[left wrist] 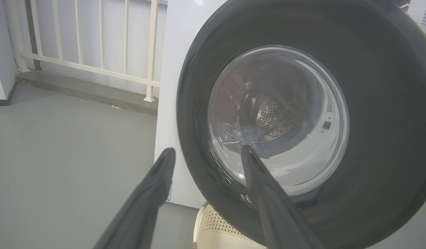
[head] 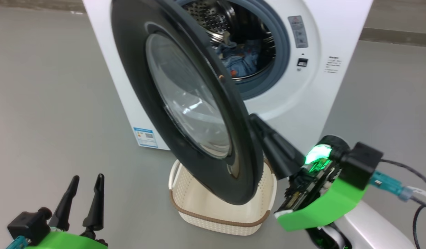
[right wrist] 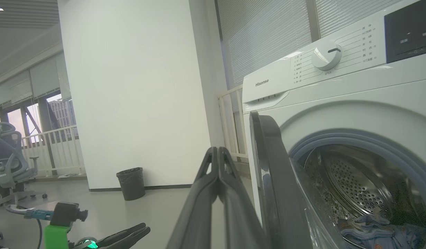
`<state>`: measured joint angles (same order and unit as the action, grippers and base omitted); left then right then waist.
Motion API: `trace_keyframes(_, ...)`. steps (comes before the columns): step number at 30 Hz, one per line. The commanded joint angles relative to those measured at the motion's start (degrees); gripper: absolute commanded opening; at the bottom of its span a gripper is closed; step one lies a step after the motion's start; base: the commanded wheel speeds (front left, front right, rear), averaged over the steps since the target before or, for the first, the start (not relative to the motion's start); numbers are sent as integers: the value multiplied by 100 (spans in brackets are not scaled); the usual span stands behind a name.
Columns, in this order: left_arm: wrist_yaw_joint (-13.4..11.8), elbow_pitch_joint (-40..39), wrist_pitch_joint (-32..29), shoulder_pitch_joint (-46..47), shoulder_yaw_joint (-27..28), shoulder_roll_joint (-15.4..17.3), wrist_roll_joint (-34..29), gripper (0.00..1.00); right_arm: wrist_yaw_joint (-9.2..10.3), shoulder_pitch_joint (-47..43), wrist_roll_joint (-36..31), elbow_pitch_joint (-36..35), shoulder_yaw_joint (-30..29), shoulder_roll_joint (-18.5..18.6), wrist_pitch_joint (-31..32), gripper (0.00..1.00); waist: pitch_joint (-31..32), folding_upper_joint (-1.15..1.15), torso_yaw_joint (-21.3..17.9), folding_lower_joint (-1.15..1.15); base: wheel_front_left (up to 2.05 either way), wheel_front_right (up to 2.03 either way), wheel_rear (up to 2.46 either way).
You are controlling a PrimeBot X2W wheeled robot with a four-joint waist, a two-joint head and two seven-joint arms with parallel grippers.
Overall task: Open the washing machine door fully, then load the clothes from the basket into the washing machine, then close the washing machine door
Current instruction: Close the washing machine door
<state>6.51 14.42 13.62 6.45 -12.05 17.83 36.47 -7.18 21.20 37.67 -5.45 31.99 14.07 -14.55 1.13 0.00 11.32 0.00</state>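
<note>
The white washing machine (head: 289, 103) stands ahead with its black washing machine door (head: 185, 103) swung about halfway out. Blue clothes (head: 240, 58) lie in the steel drum, and the right wrist view shows the same clothes (right wrist: 372, 228). Under the door sits the cream basket (head: 220, 207), with nothing showing in the part of it I see. My right gripper (head: 255, 119) is shut on nothing, its fingertips at the door's free edge (right wrist: 268, 155). My left gripper (head: 86, 183) hangs open at the lower left, away from the door; in the left wrist view that gripper (left wrist: 207, 152) points at the glass window (left wrist: 278, 117).
Grey floor surrounds the machine. A white railing (left wrist: 95, 69) runs behind it on the left. A dark waste bin (right wrist: 131, 183) stands by a white wall, with an office chair (right wrist: 5, 162) farther left. A cable (head: 417, 193) trails from my right wrist.
</note>
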Motion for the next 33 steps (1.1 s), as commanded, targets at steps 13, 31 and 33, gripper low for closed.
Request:
trace_keyframes(13, -41, -24, 47, 158, 151, 38, 55, 100, -31, 209, -71, 677, 1002, 191, -45, 0, -37, 0, 587, 0, 0, 0, 0)
trace_keyframes(31, -23, 35, 82, 267, 140, 20, 130, 100, -31, 387, 403, 2606, 1465, 229, -45, 0, -216, 0, 782, 0, 0, 0, 0)
trace_keyframes(33, -19, 37, 87, 285, 139, 20, 134, 100, -31, 415, 408, 2683, 1418, 237, -45, 0, -254, 0, 763, 0, 0, 0, 0)
